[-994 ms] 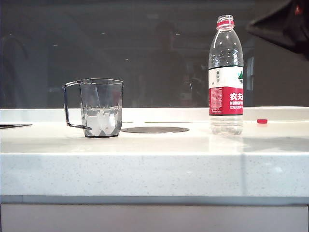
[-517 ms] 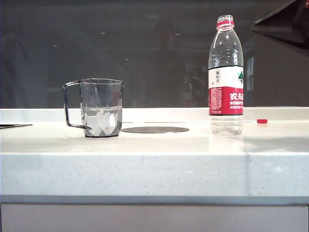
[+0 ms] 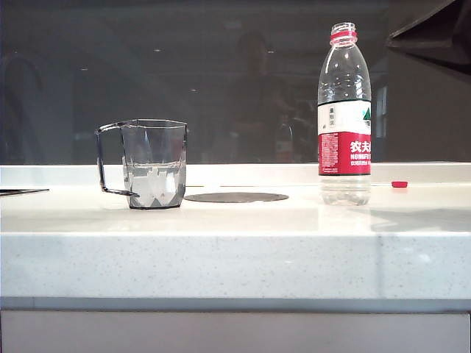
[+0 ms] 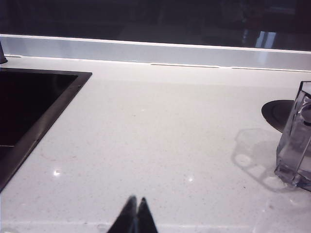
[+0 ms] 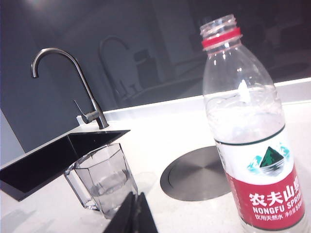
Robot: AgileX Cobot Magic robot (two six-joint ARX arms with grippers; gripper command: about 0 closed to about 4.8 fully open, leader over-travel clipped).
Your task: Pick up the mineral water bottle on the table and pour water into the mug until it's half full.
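- Right wrist view, nearest first: the right gripper (image 5: pixel 135 213) has its fingers pressed together on nothing, hanging clear of the bottle (image 5: pixel 252 141), which stands uncapped and upright on the table (image 5: pixel 160 131).
- Left gripper (image 4: pixel 135 216) is pinched shut too, parked over bare counter near the mug (image 4: pixel 296 141).
- Mug (image 3: pixel 153 163) holds water (image 3: pixel 154 180) to roughly half, well apart from the bottle (image 3: pixel 344 114); the disc (image 3: pixel 235 197) lies between.
- Farther back, a red cap (image 3: pixel 399 184) rests by the wall.
- Just changed: the dark arm at the exterior view's upper right has shifted slightly, while the water levels look unchanged.
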